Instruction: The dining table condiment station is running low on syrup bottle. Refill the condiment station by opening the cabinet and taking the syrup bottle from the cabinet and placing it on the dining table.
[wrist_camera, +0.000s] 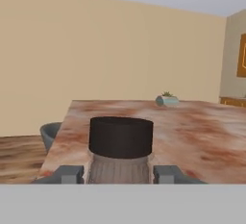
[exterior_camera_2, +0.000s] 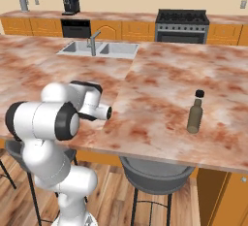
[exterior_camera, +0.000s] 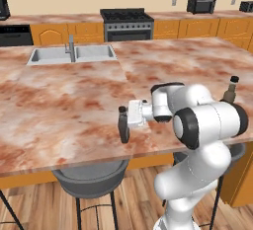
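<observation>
Marbled stone ran across the dining table (exterior_camera: 74, 95), our worktop, with the steel sink (exterior_camera: 49, 55) at about eleven o'clock from the arm. Moving right, near the worktop's near edge, we found the gripper (exterior_camera: 124, 123) reaching out level, closed on the syrup bottle (wrist_camera: 121, 136). The hand view showed its fingertips (wrist_camera: 67, 174) at either side of the neck, under the black cap. The bottle stood with its long axis upright, so the relation that mattered was straight down, with the stone directly beneath it at six o'clock. We could not tell whether its base already touched. It looked slim and nearly black, with a ribbed, paler neck. We judged the placing close to done, with lowering and release left. Farther right, at about two o'clock and well apart, stood the olive-green bottle (exterior_camera_2: 195, 116).
</observation>
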You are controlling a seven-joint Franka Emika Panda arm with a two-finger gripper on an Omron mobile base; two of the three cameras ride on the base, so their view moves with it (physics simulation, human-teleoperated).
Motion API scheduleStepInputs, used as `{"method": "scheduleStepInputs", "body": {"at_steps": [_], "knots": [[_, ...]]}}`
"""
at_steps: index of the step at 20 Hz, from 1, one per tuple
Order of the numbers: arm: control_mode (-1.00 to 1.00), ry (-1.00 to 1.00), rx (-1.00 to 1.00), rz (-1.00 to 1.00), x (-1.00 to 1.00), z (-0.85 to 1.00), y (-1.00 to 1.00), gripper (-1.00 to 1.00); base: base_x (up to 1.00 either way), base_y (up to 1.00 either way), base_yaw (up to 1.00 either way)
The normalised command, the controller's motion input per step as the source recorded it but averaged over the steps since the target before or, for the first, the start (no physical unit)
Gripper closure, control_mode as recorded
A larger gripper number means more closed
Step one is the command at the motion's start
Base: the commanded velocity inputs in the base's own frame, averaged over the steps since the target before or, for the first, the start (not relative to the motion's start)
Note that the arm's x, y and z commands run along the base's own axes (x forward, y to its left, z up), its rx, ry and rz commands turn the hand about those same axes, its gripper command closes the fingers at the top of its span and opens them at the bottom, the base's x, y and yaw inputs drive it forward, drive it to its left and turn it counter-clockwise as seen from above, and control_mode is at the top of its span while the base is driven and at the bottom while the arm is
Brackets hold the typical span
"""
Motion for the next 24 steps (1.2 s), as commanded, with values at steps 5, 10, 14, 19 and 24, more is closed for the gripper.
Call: {"method": "scheduleStepInputs", "body": {"at_steps": [5,10,14,19,24], "knots": [[-1.00,0.02,-0.02,0.02,-0.08,0.02,0.00,-1.00,0.00,0.00,0.00],[-1.00,0.03,-0.09,0.02,0.00,0.28,0.00,-1.00,0.00,0.00,0.00],[-1.00,0.00,-0.12,0.00,-0.06,0.51,0.00,-1.00,0.00,0.00,0.00],[-1.00,0.00,-0.12,0.00,-0.20,0.64,0.00,-1.00,0.00,0.00,0.00],[-1.00,0.00,-0.13,0.00,-0.47,0.65,0.05,-1.00,0.00,0.00,0.00]]}}
